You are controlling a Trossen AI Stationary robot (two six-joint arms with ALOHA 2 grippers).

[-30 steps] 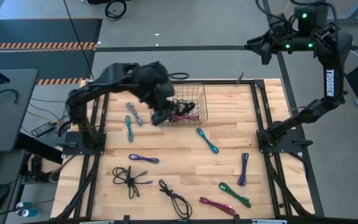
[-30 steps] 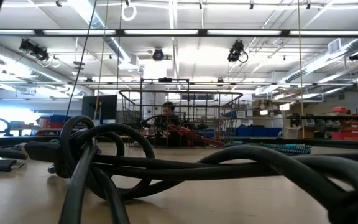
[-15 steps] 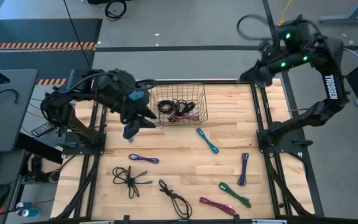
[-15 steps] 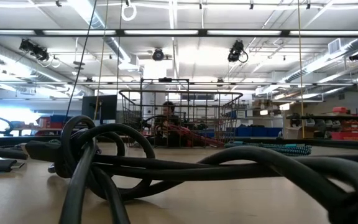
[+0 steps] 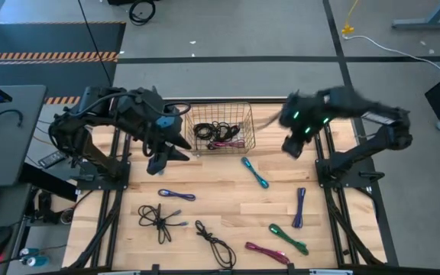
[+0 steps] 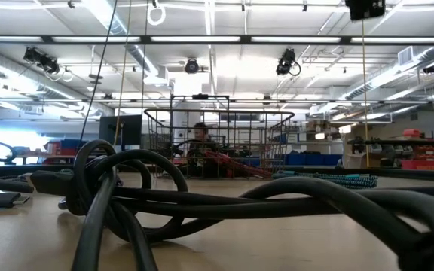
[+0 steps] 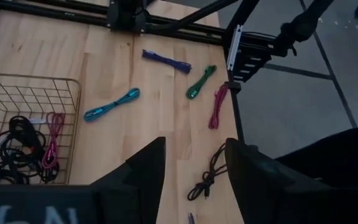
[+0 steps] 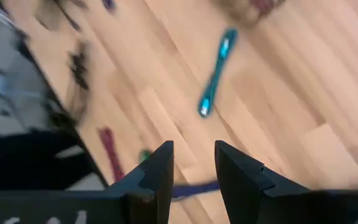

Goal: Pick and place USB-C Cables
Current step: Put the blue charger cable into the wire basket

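A: Left gripper (image 5: pixel 161 159) position?

B: Over the wood table (image 5: pixel 220 191), just beside the wire basket (image 5: pixel 221 128) on its left side. Fingers spread, nothing between them; the left wrist view shows planks and a black cable bundle lying on them through the gap.

A: Right gripper (image 5: pixel 292 143)?

B: Over the table's right part, near the basket's right side. Fingers (image 8: pixel 157 171) apart with a gap between, nothing gripped.

A: Cables in the basket?

B: A black tangle (image 5: pixel 209 130) and a magenta cable (image 5: pixel 226 143), both lying on the basket floor. Same pair shows in the left wrist view, black tangle (image 7: pixel 14 146) beside the magenta one (image 7: pixel 53 140).

A: Loose ones?

B: The teal cable (image 5: pixel 255 173) lies slantwise on the planks, between the basket and the right gripper's side, below and left of that gripper, apart from it. The right wrist view has it ahead of the fingers (image 8: pixel 215 81). A purple cable (image 5: pixel 176 195) lies below the left gripper, clear of it. Another purple cable (image 5: pixel 299 207) sits near the right edge. A green cable (image 5: pixel 289 237) and a magenta cable (image 5: pixel 266 252) lie close together at the front right. Two black bundles at the front: one (image 5: pixel 159 218) front left, one (image 5: pixel 216 244) front centre.

A: Low view?

B: Thick black cable (image 6: pixel 202 203) fills the foreground; basket (image 6: pixel 218 143) far behind.
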